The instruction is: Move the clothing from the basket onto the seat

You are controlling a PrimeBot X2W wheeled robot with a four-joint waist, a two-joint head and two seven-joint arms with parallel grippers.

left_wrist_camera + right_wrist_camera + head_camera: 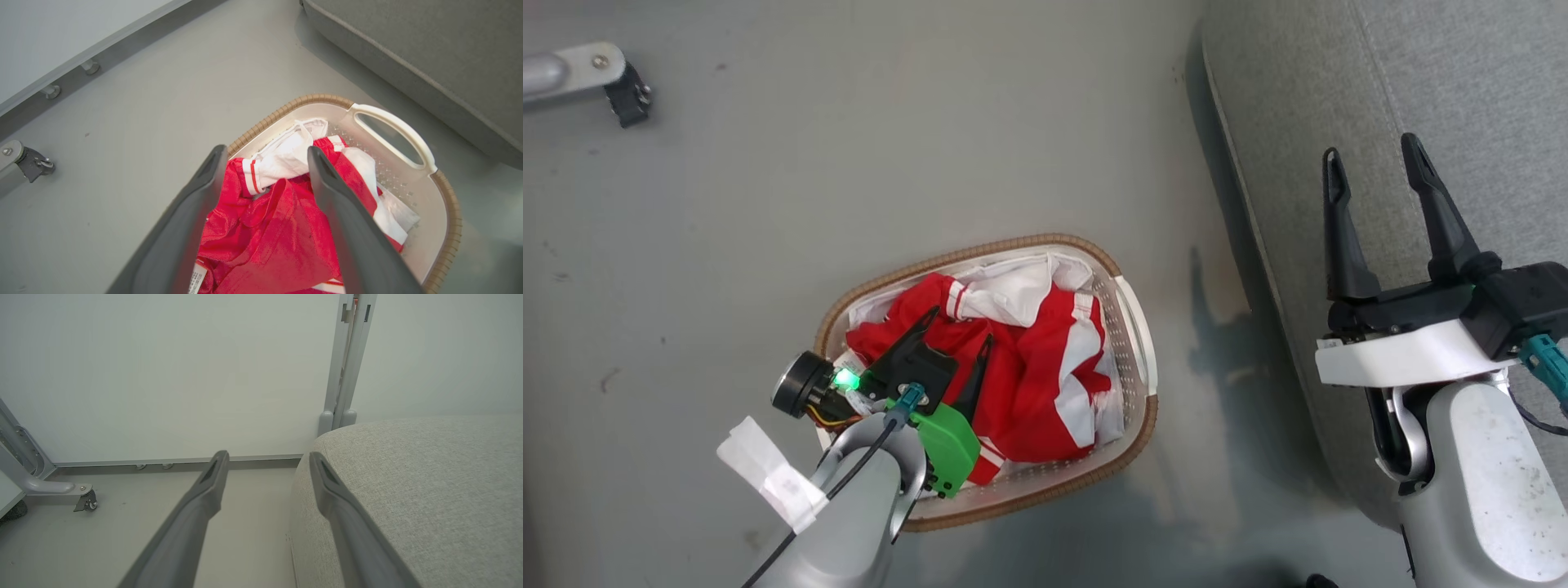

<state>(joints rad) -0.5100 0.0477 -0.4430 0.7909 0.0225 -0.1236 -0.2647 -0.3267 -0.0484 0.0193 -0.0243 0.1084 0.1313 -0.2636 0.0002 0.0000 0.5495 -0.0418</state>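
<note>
Inside the basket [1013, 243], the clothing [1045, 367] lies bunched. Left gripper [962, 323] poised over it, fingers [192, 220] spread, empty; right gripper [1370, 147] well apart, likewise. Fabric looks soft, light, slippery: pinch a raised fold.

arms [1478, 490]: silver-grey shells | left gripper [960, 325]: black fingers [978, 371], green bracket [947, 445], green LED [847, 380], teal plug [912, 398], black cable [849, 474], white tape [768, 474] | right gripper [1371, 149]: black fingers, white plate [1405, 359], teal plug
</note>
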